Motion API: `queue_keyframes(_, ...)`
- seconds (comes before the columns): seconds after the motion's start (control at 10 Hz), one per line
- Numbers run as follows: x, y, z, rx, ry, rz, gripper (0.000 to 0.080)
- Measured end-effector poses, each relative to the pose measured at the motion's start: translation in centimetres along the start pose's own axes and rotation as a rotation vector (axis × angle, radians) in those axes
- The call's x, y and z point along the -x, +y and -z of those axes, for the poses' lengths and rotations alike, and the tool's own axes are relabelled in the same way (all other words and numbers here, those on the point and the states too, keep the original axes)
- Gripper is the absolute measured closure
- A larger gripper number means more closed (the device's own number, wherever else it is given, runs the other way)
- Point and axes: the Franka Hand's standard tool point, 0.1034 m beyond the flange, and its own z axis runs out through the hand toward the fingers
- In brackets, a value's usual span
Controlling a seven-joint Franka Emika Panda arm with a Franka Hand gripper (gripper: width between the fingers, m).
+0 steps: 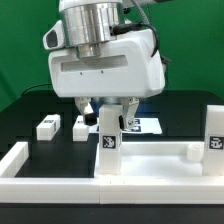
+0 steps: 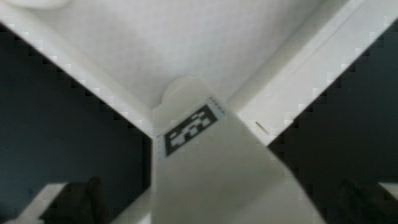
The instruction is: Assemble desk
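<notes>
Desk leg (image 1: 109, 150) upright, inside open pincer (image 1: 110, 122), two loose legs (image 1: 46, 127) (image 1: 80, 126) nearby

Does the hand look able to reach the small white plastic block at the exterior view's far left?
Probably yes: that block lies uncovered, apart from its neighbour; the hand hangs around an upright white tagged leg.

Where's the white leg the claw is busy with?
In the exterior view the leg stands upright near the middle, in the claw, at the desk top's end on that view's left; two loose legs lie on the table further that way.
</notes>
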Motion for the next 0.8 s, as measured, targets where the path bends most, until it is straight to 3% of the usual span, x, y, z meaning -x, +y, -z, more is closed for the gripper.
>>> queue_keyframes(0.1, 0.00, -0.26, 0.05, 0.014, 0.003, 0.191, 0.0151)
queue_keyframes(0.3, 0.02, -0.21, -0.01, 0.008, 0.002, 0.109, 0.0151)
queue_keyframes(0.5, 0.03, -0.22, -0.04, 0.007, 0.002, 0.020, 0.0414)
queue_keyframes(0.6, -0.04, 0.16, -0.07, 0.014, 0.003, -0.026, 0.0501)
queue_keyframes(0.8, -0.08, 0.29, -0.11, 0.014, 0.003, -0.182, 0.0501)
